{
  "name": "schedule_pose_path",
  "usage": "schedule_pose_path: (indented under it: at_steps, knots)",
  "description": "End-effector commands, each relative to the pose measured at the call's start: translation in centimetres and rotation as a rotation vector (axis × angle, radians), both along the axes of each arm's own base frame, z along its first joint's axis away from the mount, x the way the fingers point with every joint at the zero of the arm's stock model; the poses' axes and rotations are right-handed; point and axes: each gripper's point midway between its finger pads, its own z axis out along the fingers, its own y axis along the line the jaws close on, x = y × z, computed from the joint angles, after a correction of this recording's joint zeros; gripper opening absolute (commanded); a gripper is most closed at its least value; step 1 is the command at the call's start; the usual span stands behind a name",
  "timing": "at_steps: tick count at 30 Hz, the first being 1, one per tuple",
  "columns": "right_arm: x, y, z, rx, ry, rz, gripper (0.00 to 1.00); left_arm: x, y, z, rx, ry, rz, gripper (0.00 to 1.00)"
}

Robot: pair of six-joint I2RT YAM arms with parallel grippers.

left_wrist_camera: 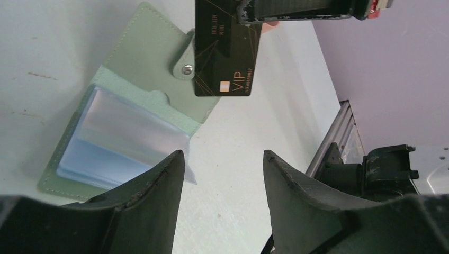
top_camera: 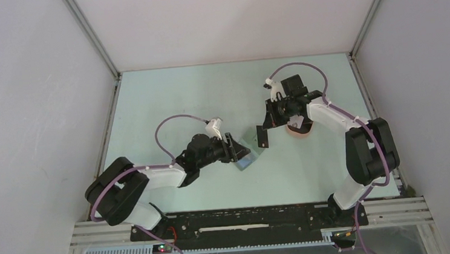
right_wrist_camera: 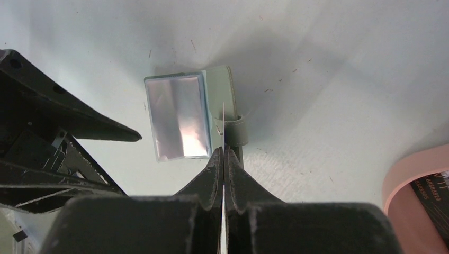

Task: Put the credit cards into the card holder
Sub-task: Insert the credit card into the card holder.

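While right gripper (right_wrist_camera: 223, 153) pinches card (left_wrist_camera: 225, 63), holder (left_wrist_camera: 140, 63) lies open.

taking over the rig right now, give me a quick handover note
Left gripper: open, empty, hovering at the edge of the card holder.
Right gripper: shut on a black card, held edge-down over the holder.
Holder: lies open, clear sleeves facing up.
Pink tray: by the right arm, another dark card inside.
Done: one card picked up; can't tell if any sleeve is already filled.
Left: slide the held card in, then the one in the tray.
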Motion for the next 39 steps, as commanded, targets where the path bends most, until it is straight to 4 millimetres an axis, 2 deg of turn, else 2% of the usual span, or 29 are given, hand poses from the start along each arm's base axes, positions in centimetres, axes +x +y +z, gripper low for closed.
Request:
schedule_pose_path:
  at_steps: [1,11,19,24,33,36,39]
  knots:
    - [0.5,0.7,1.1,0.019,-0.03,0.035,0.0,0.4,1.0,-1.0,0.034,0.015,0.046,0.61]
    - [0.4,1.0,1.2,0.03,-0.023,0.042,0.0,0.9,3.0,-2.4,0.119,0.089,0.168,0.61]
    - [0.4,1.0,1.2,0.035,-0.019,0.042,0.0,1.4,2.6,-2.8,0.132,0.12,0.184,0.61]
    - [0.2,1.1,1.3,0.039,-0.02,0.047,0.0,2.1,1.6,-3.5,0.145,0.138,0.169,0.57]
    - [0.0,1.2,1.7,0.053,-0.019,0.059,0.0,3.2,0.1,-4.3,0.169,0.14,0.131,0.33]
    - [-0.2,1.3,2.0,0.063,-0.021,0.069,0.0,3.6,0.0,-4.5,0.199,0.132,0.117,0.14]
    - [-0.6,1.4,2.7,0.091,-0.023,0.087,0.0,3.9,-0.1,-4.5,0.245,0.102,0.077,0.0]
